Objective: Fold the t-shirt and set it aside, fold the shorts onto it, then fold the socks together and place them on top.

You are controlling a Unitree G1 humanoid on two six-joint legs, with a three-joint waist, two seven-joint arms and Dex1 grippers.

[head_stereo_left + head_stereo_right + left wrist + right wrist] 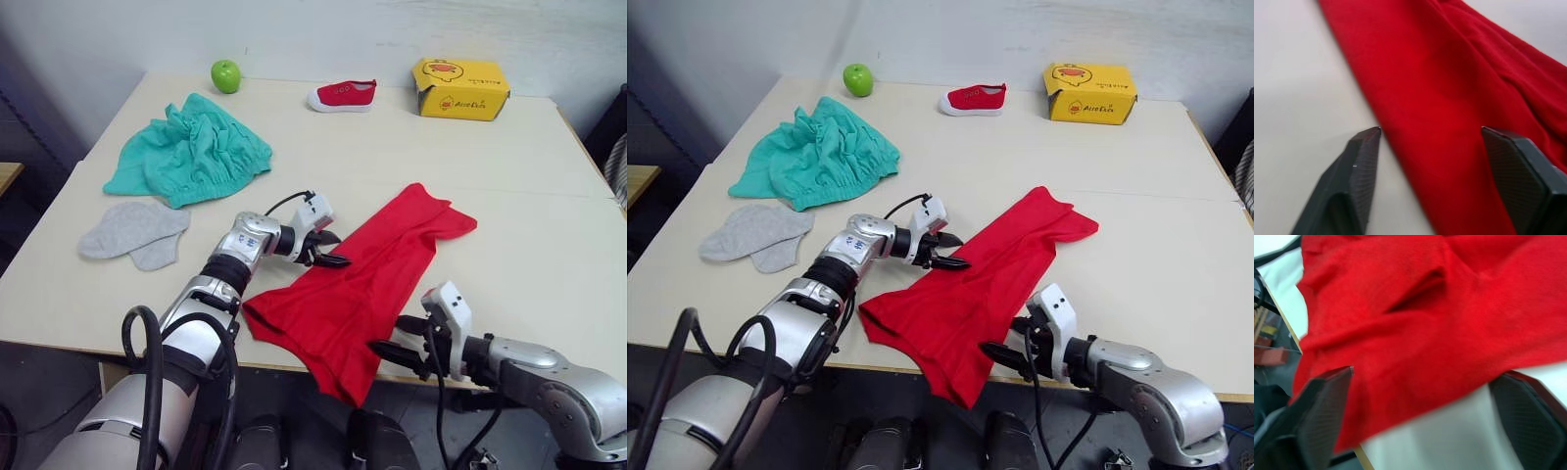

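The t-shirt (367,284) lies folded into a long strip on the table (529,196), running diagonally from the near edge up toward the right; its near end hangs a little over the table's near edge. The left gripper (323,250) sits low at the strip's left edge about halfway along, its fingers (1359,166) spread apart with one over bare table and the other over the red cloth. Whether they touch the cloth is hard to say. The right gripper (402,338) is at the near edge of the table by the shirt's overhanging end, its fingers (1322,411) also wide apart, with cloth lying between them but not pinched.

The shorts (191,152) lie crumpled at the far left of the table, well apart from the shirt. The socks (132,232) lie flat and overlapping just near of the shorts, toward the left edge.

Along the far side stand an apple (225,75) at the left, a small red shoe (343,96) in the middle and a yellow box (460,88) to the right.
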